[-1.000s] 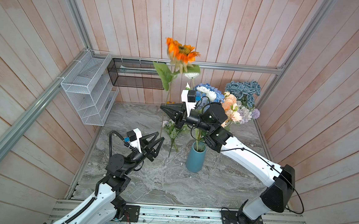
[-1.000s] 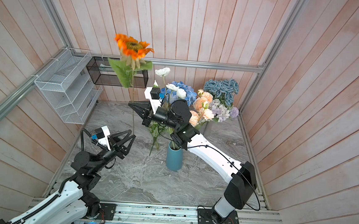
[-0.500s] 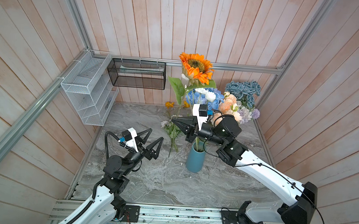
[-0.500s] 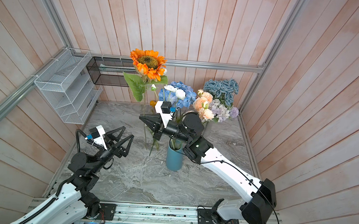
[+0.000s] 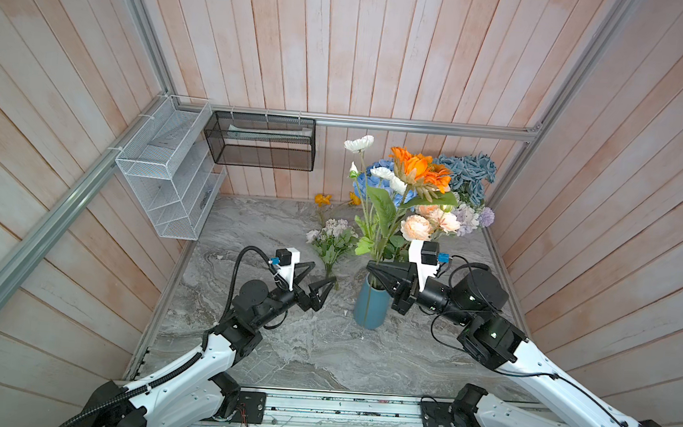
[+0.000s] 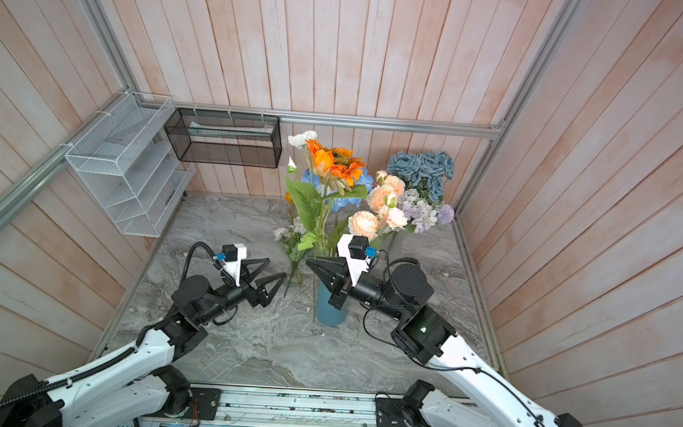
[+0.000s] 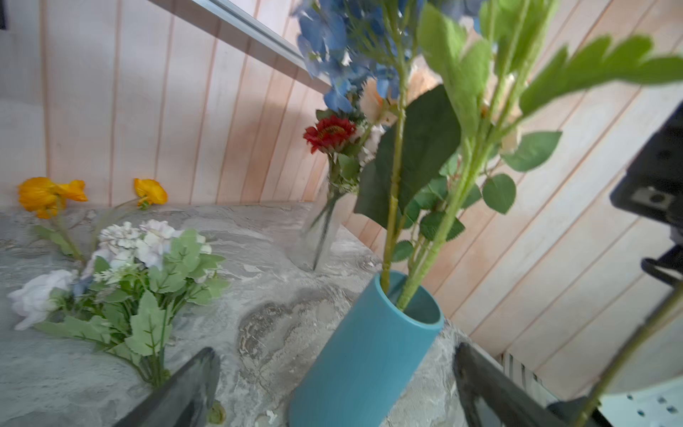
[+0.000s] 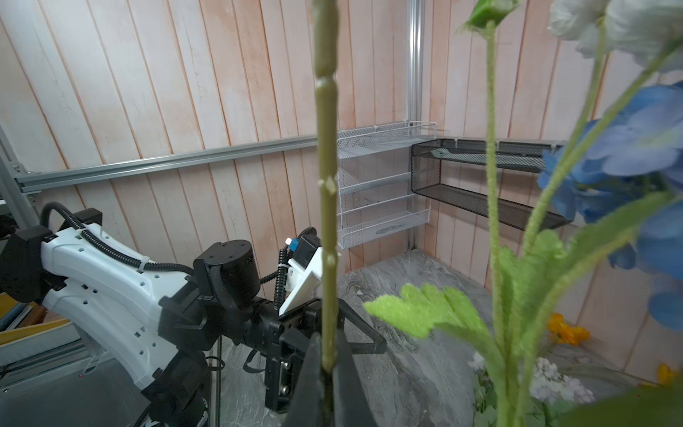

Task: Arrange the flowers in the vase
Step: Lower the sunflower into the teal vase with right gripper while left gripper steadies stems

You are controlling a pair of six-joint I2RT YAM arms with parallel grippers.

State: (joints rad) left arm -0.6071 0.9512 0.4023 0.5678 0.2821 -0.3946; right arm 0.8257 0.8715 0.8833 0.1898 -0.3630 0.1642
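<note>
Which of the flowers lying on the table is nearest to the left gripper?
The pale white-lilac bunch: its stem ends lie close by the open left gripper. The yellow blooms lie farther back, by the wall.

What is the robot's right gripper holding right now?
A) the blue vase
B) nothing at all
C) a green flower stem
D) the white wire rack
C: the right wrist view shows the right gripper shut around a green stem that rises straight out of its jaws.

No readable text, labels, brands, numbers or signs on anything in view
</note>
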